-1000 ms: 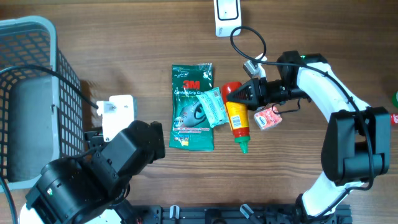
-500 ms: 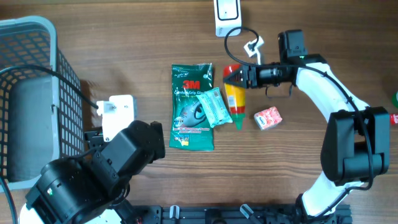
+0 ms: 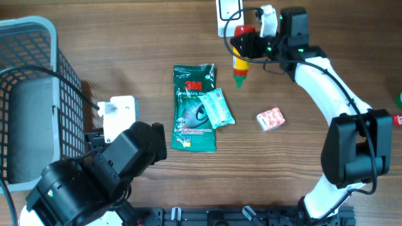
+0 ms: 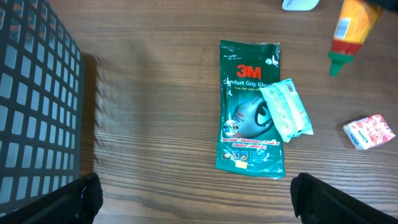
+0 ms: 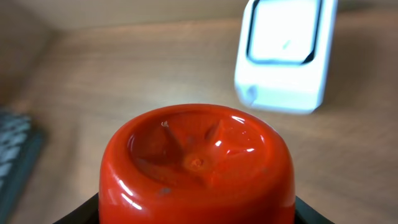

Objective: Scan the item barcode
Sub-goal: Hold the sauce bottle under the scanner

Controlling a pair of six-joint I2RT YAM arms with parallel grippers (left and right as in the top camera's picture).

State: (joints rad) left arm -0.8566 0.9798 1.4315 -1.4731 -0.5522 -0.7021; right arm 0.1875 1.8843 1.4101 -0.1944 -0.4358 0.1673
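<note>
A sauce bottle (image 3: 240, 55) with a red base, yellow label and green cap hangs above the table at the far side, with my right gripper (image 3: 246, 43) shut on it. Its green tip points toward the near side. In the right wrist view the bottle's red base (image 5: 198, 165) fills the frame, and the white scanner (image 5: 285, 53) stands just beyond it. Overhead, the scanner (image 3: 228, 16) is right beside the bottle. My left gripper (image 4: 196, 199) stands wide open over bare wood at the near left, holding nothing. The bottle (image 4: 353, 25) also shows at the top right of the left wrist view.
A green 3M packet (image 3: 194, 108) with a small teal sachet (image 3: 217, 108) on it lies mid-table. A pink carton (image 3: 271, 118) lies to its right. A grey basket (image 3: 25, 37) fills the left edge, and the white camera mount on my left wrist shows next to it.
My right gripper has carried the bottle from beside the packet to the far side, up next to the scanner. The left arm has not moved.
</note>
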